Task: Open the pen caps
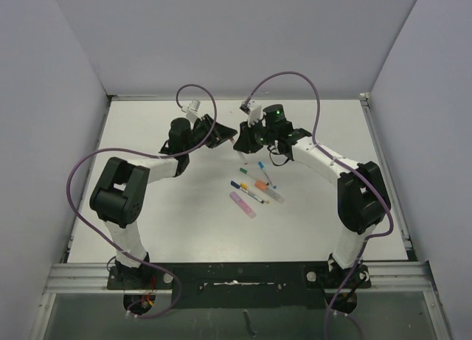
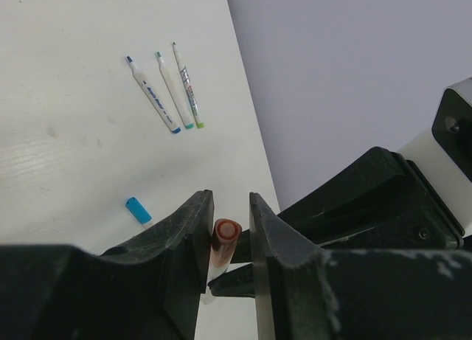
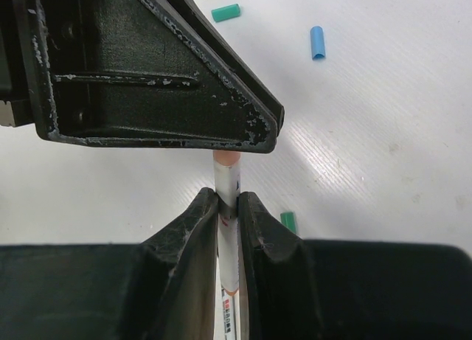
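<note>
Starting on the left: got the left gripper (image 2: 228,207) closing on a reddish-brown cap (image 2: 224,244), one finger each side, round end staring straight into the left wrist camera. Up above the table (image 1: 147,207), toward the back-middle in the top view, practically nose to nose with the other arm.

Moving right along the same pen: white pen body (image 3: 227,181) running out from that cap and straight into the right gripper (image 3: 227,200), clamped hard on the barrel, fingers hugging both sides. From the right wrist view, cap end sitting flush against the barrel and disappearing under the left gripper's finger. No telling about seated versus loosened.

Loose stuff next, all lying flat on the table. In the left wrist view: blue cap (image 2: 137,209) alone at the left, then three pens (image 2: 173,89) side by side further off, colour marks in blue, teal and yellow-green. In the right wrist view: teal cap (image 3: 226,12) near the top, green cap (image 3: 288,221) peeking out just beside the right finger, second blue cap (image 3: 318,42) further right. In the top view, right of center: pink piece (image 1: 242,204) farthest from the arms, orange cap (image 1: 261,185) just short of it, a few pens mixed in. Too small there for more.
</note>
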Robot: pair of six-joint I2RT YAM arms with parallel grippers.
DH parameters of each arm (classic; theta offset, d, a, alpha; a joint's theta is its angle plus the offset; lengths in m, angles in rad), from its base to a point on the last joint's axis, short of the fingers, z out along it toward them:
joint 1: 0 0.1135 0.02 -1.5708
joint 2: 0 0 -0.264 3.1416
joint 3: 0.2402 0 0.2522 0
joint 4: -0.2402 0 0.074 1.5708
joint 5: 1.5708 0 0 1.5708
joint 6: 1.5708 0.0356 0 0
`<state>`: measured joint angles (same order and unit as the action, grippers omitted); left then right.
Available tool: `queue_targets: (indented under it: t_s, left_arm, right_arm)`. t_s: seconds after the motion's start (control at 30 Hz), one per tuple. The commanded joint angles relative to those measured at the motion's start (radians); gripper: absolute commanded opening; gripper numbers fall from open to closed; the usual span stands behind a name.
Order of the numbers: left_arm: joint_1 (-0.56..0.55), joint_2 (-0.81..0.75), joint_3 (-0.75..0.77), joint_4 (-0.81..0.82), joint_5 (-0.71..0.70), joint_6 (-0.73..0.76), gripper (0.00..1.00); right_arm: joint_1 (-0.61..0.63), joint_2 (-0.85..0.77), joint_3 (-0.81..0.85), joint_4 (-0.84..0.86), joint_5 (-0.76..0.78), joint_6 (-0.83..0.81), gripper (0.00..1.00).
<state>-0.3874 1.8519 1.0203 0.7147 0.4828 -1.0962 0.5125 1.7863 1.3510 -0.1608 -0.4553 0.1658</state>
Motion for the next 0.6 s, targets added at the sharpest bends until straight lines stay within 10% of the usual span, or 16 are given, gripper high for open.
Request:
queue_targets:
  t_s: [0.0,0.23,0.33,0.57]
  left_arm:
    - [-0.019,0.003,0.015,0.058,0.02,0.016,0.23]
    - [-0.027,-0.025,0.008,-0.003,-0.009,0.062,0.0]
    - [-0.028,-0.036,0.006,-0.013,-0.014,0.068,0.0]
    - [-0.036,-0.046,0.008,-0.019,-0.016,0.067,0.0]
  right_arm:
    - [0.008,-0.029,0.01,0.072,-0.001,0.011,0.0]
    - [0.009,-0.05,-0.003,0.081,0.002,0.015,0.0]
    - [0.008,-0.051,-0.003,0.086,-0.001,0.015,0.27]
    - [0.011,-0.035,0.01,0.08,-0.005,0.017,0.36]
